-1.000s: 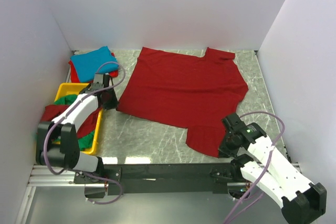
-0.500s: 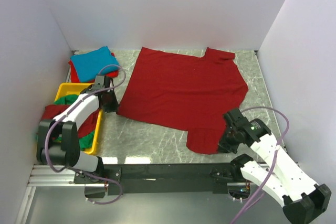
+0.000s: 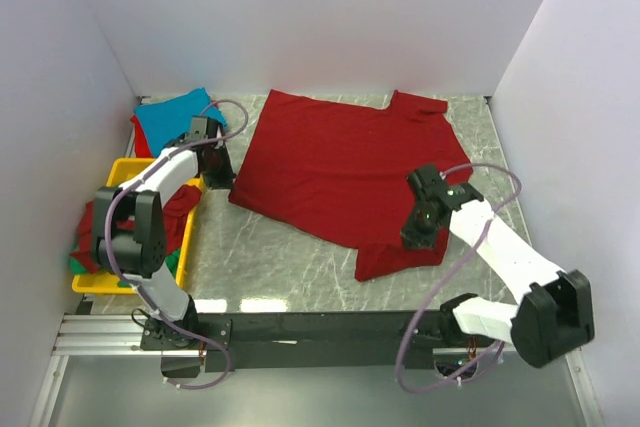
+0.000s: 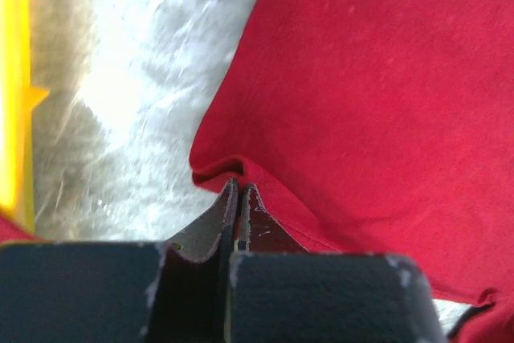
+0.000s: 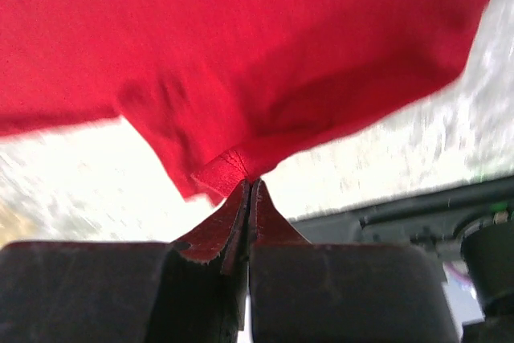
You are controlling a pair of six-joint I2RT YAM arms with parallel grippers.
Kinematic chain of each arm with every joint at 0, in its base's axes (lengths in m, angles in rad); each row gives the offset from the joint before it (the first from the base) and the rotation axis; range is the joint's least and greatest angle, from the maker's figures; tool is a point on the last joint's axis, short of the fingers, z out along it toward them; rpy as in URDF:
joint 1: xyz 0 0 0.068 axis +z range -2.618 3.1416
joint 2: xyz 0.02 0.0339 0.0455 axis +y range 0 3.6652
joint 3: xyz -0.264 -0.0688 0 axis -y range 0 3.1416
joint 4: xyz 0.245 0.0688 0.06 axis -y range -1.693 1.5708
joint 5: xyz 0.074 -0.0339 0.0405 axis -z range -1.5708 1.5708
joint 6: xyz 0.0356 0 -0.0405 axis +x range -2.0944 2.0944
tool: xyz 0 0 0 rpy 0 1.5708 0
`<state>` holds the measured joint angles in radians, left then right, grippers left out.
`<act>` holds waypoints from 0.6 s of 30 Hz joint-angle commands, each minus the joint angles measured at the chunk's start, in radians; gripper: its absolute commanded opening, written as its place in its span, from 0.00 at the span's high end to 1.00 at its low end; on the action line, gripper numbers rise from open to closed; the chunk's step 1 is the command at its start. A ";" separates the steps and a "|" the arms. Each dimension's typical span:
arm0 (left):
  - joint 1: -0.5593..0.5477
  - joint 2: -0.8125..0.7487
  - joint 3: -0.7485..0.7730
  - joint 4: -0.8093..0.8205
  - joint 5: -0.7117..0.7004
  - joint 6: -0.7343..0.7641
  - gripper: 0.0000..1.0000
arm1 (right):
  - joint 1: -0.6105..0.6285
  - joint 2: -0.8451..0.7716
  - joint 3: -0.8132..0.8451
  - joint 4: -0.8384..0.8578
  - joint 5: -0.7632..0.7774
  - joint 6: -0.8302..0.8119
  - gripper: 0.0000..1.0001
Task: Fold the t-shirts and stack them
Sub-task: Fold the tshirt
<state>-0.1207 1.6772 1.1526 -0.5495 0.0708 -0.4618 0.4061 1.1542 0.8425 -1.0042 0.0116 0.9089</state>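
Observation:
A dark red t-shirt [image 3: 350,172] lies spread over the middle of the marble table. My left gripper [image 3: 222,172] is shut on its near left hem corner [image 4: 233,173]. My right gripper [image 3: 418,232] is shut on the shirt's near right sleeve edge [image 5: 233,168] and holds it lifted, the cloth hanging from the fingertips. A folded turquoise blue shirt [image 3: 175,117] lies on a red one at the back left corner. Green and red shirts [image 3: 125,192] lie in the yellow tray [image 3: 128,169].
The yellow tray stands along the left wall, close beside my left arm. White walls close in the table at the left, back and right. The black base rail [image 3: 320,327] runs along the near edge.
My right gripper has moved up and toward the back with the sleeve, folding it over the shirt. My left gripper has carried its hem corner a little toward the back.

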 commanded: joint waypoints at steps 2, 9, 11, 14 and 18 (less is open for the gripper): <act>0.006 0.047 0.094 -0.009 0.031 0.020 0.99 | -0.088 0.077 0.096 0.093 0.048 -0.120 1.00; 0.006 0.130 0.214 -0.016 0.063 0.006 0.99 | -0.208 0.217 0.262 0.088 0.044 -0.274 1.00; 0.006 0.162 0.267 -0.030 0.072 0.002 0.99 | -0.233 0.265 0.323 0.078 0.048 -0.295 1.00; 0.006 0.205 0.335 -0.041 0.076 -0.008 0.99 | -0.263 0.324 0.394 0.072 0.041 -0.327 1.00; 0.006 0.260 0.426 -0.073 0.081 -0.015 0.99 | -0.303 0.393 0.483 0.062 0.033 -0.364 1.00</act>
<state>-0.1207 1.9114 1.4910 -0.5991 0.1349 -0.4664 0.1318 1.5200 1.2434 -0.9398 0.0349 0.6033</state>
